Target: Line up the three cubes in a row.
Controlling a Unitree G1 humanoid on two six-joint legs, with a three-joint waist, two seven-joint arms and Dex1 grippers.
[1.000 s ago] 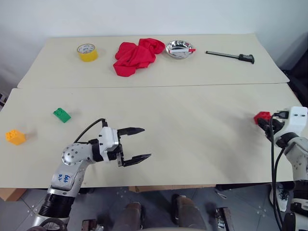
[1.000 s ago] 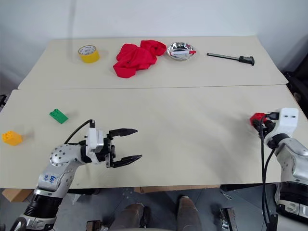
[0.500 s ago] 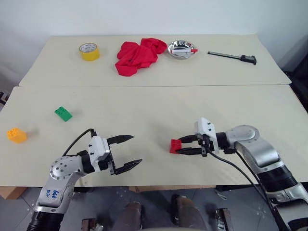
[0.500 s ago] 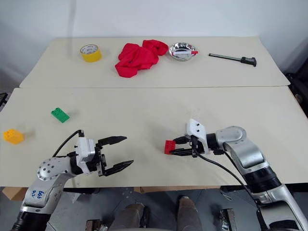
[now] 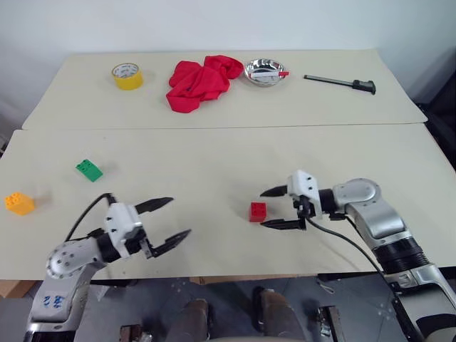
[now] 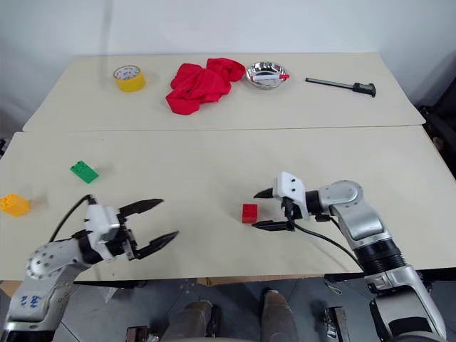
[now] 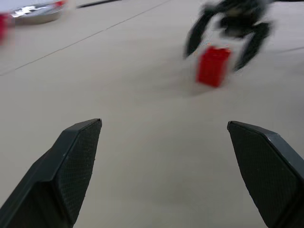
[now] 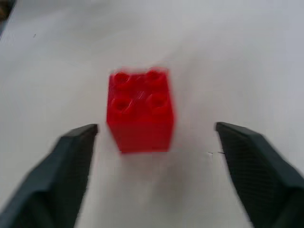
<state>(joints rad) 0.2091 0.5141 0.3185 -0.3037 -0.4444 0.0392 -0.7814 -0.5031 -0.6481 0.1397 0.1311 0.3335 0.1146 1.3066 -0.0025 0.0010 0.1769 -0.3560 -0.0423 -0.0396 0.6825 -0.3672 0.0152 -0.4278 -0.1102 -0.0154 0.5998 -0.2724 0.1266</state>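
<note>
A red cube (image 5: 258, 211) stands on the near table, studs up, a little right of centre. My right gripper (image 5: 271, 208) is open just to its right, and the red cube (image 8: 140, 110) rests free on the table beyond its spread fingertips. The green cube (image 5: 89, 169) lies at the left of the near table. Close to the left edge sits the orange-yellow cube (image 5: 18, 203). My left gripper (image 5: 170, 219) is open and empty near the front edge, pointing right toward the red cube (image 7: 213, 65).
On the far table lie a yellow tape roll (image 5: 127, 75), a red cloth (image 5: 198, 83), a steel bowl (image 5: 264, 72) and a black-handled tool (image 5: 340, 82). A seam (image 5: 214, 128) joins the two tables.
My right gripper has opened and let go of the red cube, which now stands on the table. My left gripper has drawn left, toward the front-left corner.
</note>
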